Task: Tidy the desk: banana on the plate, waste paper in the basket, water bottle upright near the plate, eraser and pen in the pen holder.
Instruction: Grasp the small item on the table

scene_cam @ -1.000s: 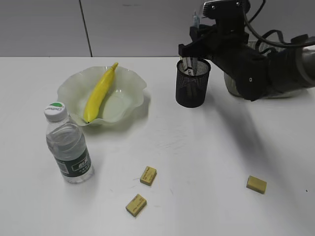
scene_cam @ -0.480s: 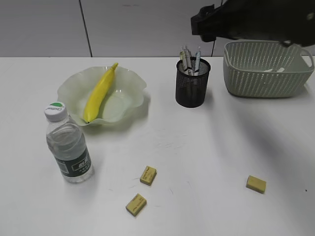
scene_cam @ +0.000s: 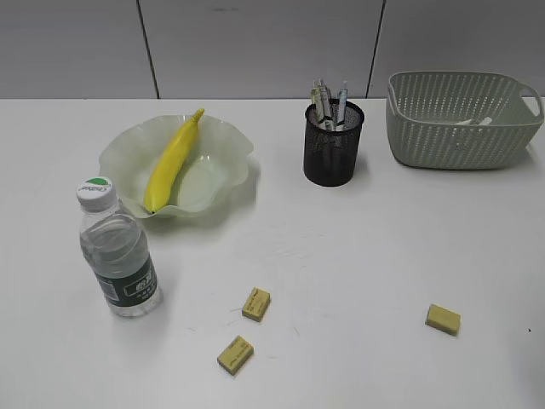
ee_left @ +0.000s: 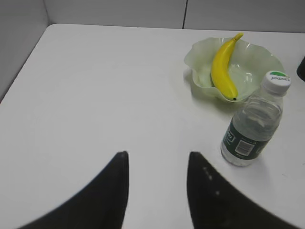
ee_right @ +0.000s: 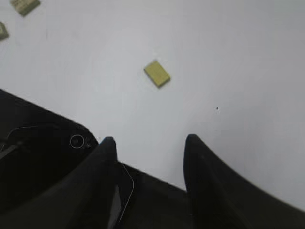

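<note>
The banana [scene_cam: 174,160] lies in the plate [scene_cam: 230,145]. In front of the plate the water bottle [scene_cam: 117,251] stands upright on the desk [scene_cam: 358,247]. Several pens [scene_cam: 328,102] stick out of the pen holder [scene_cam: 333,146]. Three yellow erasers lie on the desk: two [scene_cam: 256,303] [scene_cam: 235,354] at front centre, one [scene_cam: 444,319] at front right. A pale scrap, perhaps the waste paper [scene_cam: 473,122], shows inside the basket [scene_cam: 460,128]. Neither arm shows in the exterior view. My left gripper [ee_left: 157,155] hangs open over bare desk, left of the bottle [ee_left: 251,126]. My right gripper [ee_right: 150,138] is open, with an eraser [ee_right: 157,74] beyond it.
A grey panelled wall runs behind the desk. In the right wrist view a black body [ee_right: 38,157] fills the lower left, at the desk's near edge. In the left wrist view the desk's left edge [ee_left: 24,62] meets a grey wall.
The right arm, which stood over the pen holder a second ago, has moved away and left the exterior view. Pens now stand free in the holder.
</note>
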You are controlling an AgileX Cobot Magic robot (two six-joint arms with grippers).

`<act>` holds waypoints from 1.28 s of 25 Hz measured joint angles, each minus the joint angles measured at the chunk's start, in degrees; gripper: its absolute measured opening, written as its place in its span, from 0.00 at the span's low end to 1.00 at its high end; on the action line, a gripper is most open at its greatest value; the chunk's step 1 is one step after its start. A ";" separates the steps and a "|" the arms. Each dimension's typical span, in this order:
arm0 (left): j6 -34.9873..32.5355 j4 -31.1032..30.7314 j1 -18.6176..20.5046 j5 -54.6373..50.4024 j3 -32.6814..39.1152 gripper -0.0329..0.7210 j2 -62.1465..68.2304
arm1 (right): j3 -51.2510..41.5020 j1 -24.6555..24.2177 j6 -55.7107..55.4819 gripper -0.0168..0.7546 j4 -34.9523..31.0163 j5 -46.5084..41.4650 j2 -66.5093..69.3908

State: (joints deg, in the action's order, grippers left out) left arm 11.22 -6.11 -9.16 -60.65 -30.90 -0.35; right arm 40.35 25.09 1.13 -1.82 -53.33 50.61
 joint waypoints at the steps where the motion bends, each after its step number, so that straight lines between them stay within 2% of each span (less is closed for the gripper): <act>1: 0.00 0.00 0.00 0.00 0.00 0.44 0.00 | -1.61 0.00 -0.64 0.50 0.11 -1.64 -3.79; 5: 0.00 0.00 0.00 0.00 0.00 0.38 0.00 | -7.55 0.00 -1.45 0.49 0.41 -4.15 -21.44; 9: 0.00 0.00 0.00 0.00 0.00 0.36 0.00 | -10.22 0.00 -1.56 0.47 1.82 -4.92 -36.37; 16: -1.88 1.01 0.00 3.01 -0.98 0.36 4.38 | -11.07 0.00 -1.68 0.39 2.28 -5.77 -47.83; 19: -8.93 5.55 0.00 11.20 -2.78 0.36 9.88 | -11.07 0.00 -1.68 0.38 2.23 -5.77 -48.44; 22: -19.92 14.02 0.00 19.54 -5.36 0.36 18.85 | -11.07 0.00 -1.68 0.37 2.23 -5.77 -48.50; 27: -42.02 35.58 -0.78 23.79 -14.67 0.36 39.02 | -11.12 -2.11 -1.68 0.37 1.82 -5.77 -48.50; 29: -46.57 39.65 -3.31 24.15 -19.08 0.36 47.54 | -11.12 -4.64 -1.68 0.37 1.82 -5.77 -48.50; 32: -48.77 39.33 -10.37 24.66 -24.89 0.36 58.57 | -11.18 -8.28 -1.75 0.37 1.82 -5.77 -48.83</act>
State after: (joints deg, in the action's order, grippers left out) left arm -37.56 33.21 -19.53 -35.99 -55.80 58.22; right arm 29.17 16.81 -0.62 0.00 -59.10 1.78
